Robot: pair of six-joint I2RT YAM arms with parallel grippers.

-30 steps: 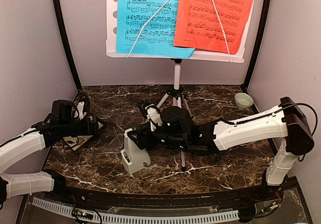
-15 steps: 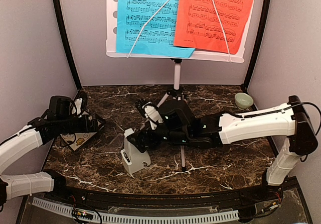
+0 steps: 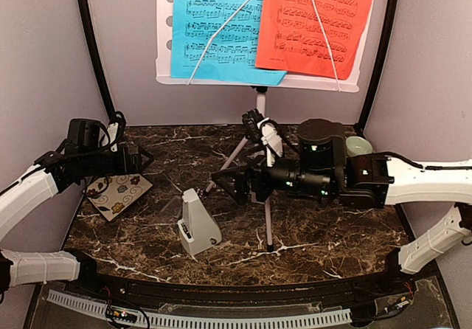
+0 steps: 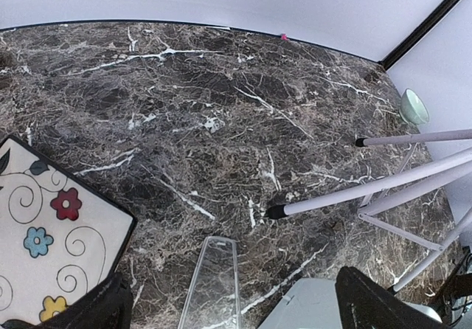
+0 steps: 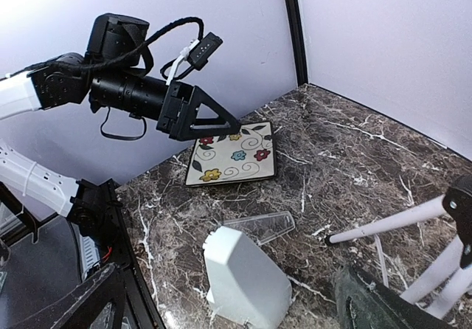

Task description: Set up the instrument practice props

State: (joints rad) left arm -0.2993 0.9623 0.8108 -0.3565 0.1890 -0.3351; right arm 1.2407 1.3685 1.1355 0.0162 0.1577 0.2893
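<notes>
The white perforated music stand (image 3: 166, 30) rises at the back on tripod legs (image 3: 267, 218), with a blue music sheet (image 3: 214, 26) and a red-orange one (image 3: 317, 19) held under its wire clips. A pale grey pyramid metronome (image 3: 198, 229) stands upright on the marble in front of the stand. Its clear cover (image 5: 259, 226) lies flat on the table beside it. My right gripper (image 3: 230, 185) hovers open to the right of the metronome and holds nothing. My left gripper (image 3: 141, 170) hangs open over the left side, near the coaster, also with nothing in it.
A floral square coaster (image 3: 118, 194) lies at the left edge of the table. A small green bowl (image 3: 359, 147) sits in the back right corner. Grey walls with black corner posts (image 3: 96, 56) close in the table. A tripod leg (image 4: 354, 193) stretches toward the middle.
My right gripper let go of the metronome, opened wide and drew back to the right. The left gripper opened fully and rose higher, off the coaster. The metronome stayed put.
</notes>
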